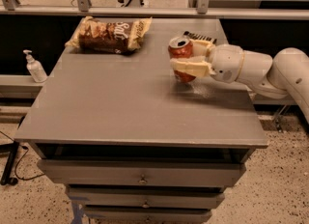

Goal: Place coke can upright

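The red coke can (180,50) stands nearly upright on the right part of the grey tabletop (120,97), its silver top with pull tab facing up. My gripper (187,58) reaches in from the right on a white arm and is opening around the can. One cream finger (189,66) crosses the can's front side, the other finger lies behind it. The can's base is at or just above the table surface.
A brown-and-cream snack bag (110,35) lies at the table's back left. A small dark striped object (199,36) lies behind the can. A white pump bottle (35,66) stands on a ledge to the left. Drawers (140,175) sit below the tabletop.
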Tool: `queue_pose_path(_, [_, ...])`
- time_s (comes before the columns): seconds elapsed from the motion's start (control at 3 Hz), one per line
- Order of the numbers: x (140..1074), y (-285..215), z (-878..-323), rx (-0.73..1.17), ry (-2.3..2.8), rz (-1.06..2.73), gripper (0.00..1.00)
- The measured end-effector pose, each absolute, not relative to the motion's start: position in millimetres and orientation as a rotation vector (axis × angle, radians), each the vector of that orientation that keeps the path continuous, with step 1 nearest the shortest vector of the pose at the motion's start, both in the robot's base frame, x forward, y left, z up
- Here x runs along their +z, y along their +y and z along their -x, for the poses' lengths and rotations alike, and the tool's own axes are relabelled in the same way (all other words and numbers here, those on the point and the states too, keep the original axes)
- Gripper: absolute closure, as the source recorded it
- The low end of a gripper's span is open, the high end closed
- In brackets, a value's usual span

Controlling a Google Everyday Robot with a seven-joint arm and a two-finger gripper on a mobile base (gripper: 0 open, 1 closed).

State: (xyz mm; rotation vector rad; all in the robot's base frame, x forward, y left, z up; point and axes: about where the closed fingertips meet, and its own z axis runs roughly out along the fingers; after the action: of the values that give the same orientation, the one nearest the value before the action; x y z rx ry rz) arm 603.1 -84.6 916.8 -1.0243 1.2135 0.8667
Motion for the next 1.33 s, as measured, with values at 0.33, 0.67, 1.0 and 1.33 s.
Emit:
queue_pose_path(0.33, [917.3, -86.8, -602.7, 0.863, 1.232, 1.015, 0.0])
queue_pose_path(0.67, [915.9, -90.4, -600.4, 0.857, 1.245, 0.998, 0.0])
queue_pose_path(1.0, [917.0, -100.5, -594.0, 0.837, 1.252, 0.977, 0.0])
queue_pose_path(1.33, [931.0, -126.6, -571.9, 0.776, 1.238, 0.937, 0.0])
